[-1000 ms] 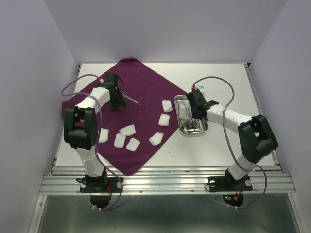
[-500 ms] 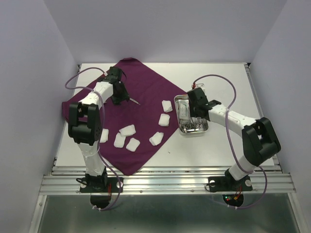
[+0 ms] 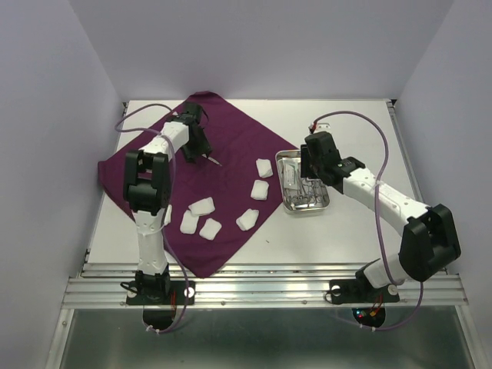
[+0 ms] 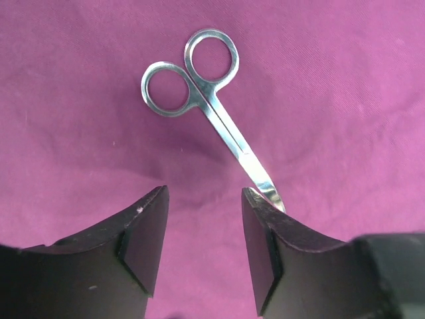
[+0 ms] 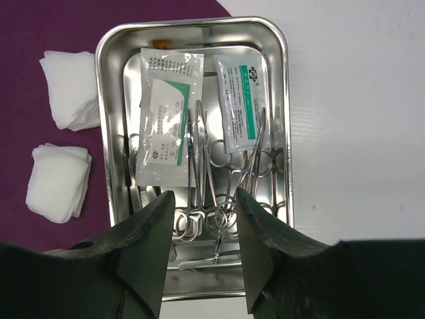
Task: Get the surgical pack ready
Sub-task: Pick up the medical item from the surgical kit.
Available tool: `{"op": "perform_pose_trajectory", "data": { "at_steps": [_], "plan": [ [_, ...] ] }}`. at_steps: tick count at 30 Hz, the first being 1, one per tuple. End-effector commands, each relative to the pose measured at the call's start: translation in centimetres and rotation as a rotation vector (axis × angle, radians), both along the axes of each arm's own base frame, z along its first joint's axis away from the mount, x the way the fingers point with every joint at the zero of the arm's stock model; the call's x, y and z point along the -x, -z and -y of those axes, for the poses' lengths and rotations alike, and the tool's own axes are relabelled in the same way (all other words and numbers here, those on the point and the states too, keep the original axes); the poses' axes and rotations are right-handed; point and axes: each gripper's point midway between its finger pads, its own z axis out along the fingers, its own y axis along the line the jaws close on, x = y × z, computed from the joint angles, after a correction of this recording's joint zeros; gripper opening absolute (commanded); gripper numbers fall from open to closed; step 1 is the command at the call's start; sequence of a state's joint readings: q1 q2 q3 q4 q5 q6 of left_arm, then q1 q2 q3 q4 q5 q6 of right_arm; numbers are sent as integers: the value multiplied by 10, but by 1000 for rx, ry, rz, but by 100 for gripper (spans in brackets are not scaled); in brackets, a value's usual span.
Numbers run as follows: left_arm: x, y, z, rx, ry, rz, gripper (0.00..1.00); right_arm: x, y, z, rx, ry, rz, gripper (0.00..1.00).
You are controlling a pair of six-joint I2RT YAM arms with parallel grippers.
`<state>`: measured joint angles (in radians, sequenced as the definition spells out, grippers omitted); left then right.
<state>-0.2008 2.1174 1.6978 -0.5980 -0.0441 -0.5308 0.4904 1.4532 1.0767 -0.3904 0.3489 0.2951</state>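
Observation:
The dark purple cloth (image 3: 231,138) lies spread as a diamond on the left of the table. Steel scissors (image 4: 206,100) rest flat on it, rings away from me. My left gripper (image 4: 204,199) hovers open just above the cloth, empty, its right finger beside the blade tip. The steel tray (image 5: 282,86) holds two sealed packets (image 5: 169,126) and several ringed instruments (image 5: 212,193). My right gripper (image 5: 204,199) hangs open over the tray's near end, holding nothing. Several white gauze pads (image 3: 202,206) lie on the cloth.
The tray (image 3: 304,211) sits on the white table just off the cloth's right corner, with two gauze pads (image 5: 70,100) beside it on the cloth (image 5: 40,26). Grey walls close in the table at back and sides.
My left arm has swung toward the back of the cloth, its jaws spreading a little wider. My right gripper has opened and drawn back above the tray.

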Motion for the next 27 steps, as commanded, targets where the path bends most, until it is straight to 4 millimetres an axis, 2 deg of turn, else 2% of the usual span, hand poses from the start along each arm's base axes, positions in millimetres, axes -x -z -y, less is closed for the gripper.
{"op": "perform_pose_trajectory", "data": {
  "at_steps": [1,6,13,19,20,24,27],
  "plan": [
    [-19,-14,7,-27,-58,25,57,2,-14,-3,-53,-3,25,47],
    [-32,-4,10,-72,-99,6,54,4,-10,-3,-52,-4,13,47],
    [-28,16,8,-106,-127,-34,50,7,-3,-3,-51,-3,-6,47],
    [-25,18,13,-107,-124,-30,44,8,-3,-2,-53,-1,-1,47],
    [-24,18,14,-109,-122,-33,42,8,-3,-2,-52,-2,-1,47],
    [-24,14,19,-114,-107,-22,23,9,-8,-1,-57,-1,10,47],
    [-24,2,25,-126,-91,6,18,10,-9,-1,-56,-5,13,47]
  ]
}}
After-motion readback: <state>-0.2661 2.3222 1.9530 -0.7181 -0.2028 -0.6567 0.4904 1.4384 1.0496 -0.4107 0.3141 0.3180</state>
